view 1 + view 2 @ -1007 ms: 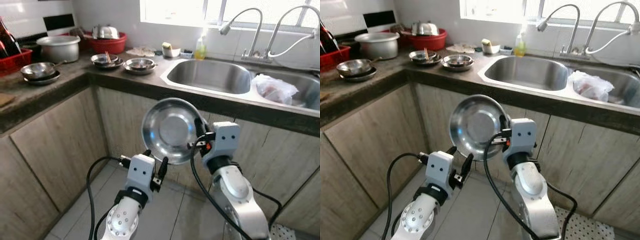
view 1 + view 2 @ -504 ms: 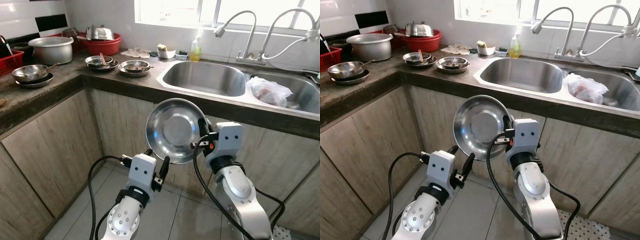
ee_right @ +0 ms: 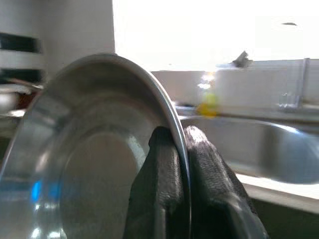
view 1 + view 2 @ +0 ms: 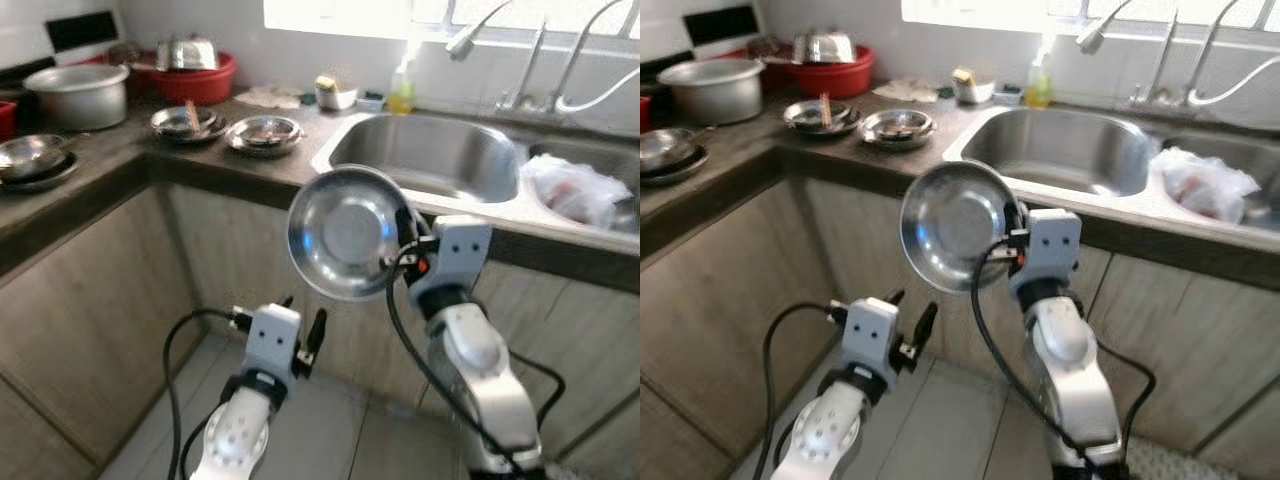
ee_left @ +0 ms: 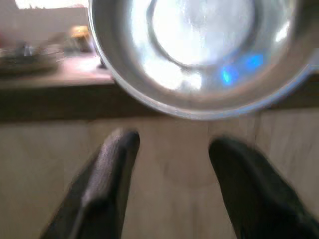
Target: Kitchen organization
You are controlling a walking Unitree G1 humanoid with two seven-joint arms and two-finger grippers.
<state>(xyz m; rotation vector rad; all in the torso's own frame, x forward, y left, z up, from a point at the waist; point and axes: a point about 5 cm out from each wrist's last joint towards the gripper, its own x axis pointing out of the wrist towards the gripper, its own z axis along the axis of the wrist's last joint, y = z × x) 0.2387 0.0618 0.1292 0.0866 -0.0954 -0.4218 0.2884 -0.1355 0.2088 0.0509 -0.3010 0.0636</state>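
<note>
Before the cabinet fronts, a steel bowl [image 4: 345, 232] stands on edge in mid-air, its rim clamped between the fingers of the right claw [image 3: 180, 149], hollow facing the robot. Below it the left claw [image 5: 172, 149] hangs with fingers apart, holding nothing. Behind, the counter [image 4: 90, 195] carries stacked metal dishes [image 4: 264, 132], a pot [image 4: 75, 92] and a red basin [image 4: 195, 78]; the sink [image 4: 430, 160] lies beside a white bag [image 4: 580, 190]. No writing is legible.

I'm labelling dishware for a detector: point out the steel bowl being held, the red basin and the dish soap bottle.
steel bowl [image 4: 345, 235], left eye view, middle of its inner base.
red basin [image 4: 195, 82], left eye view, front wall.
dish soap bottle [image 4: 402, 93], left eye view, yellow body.
</note>
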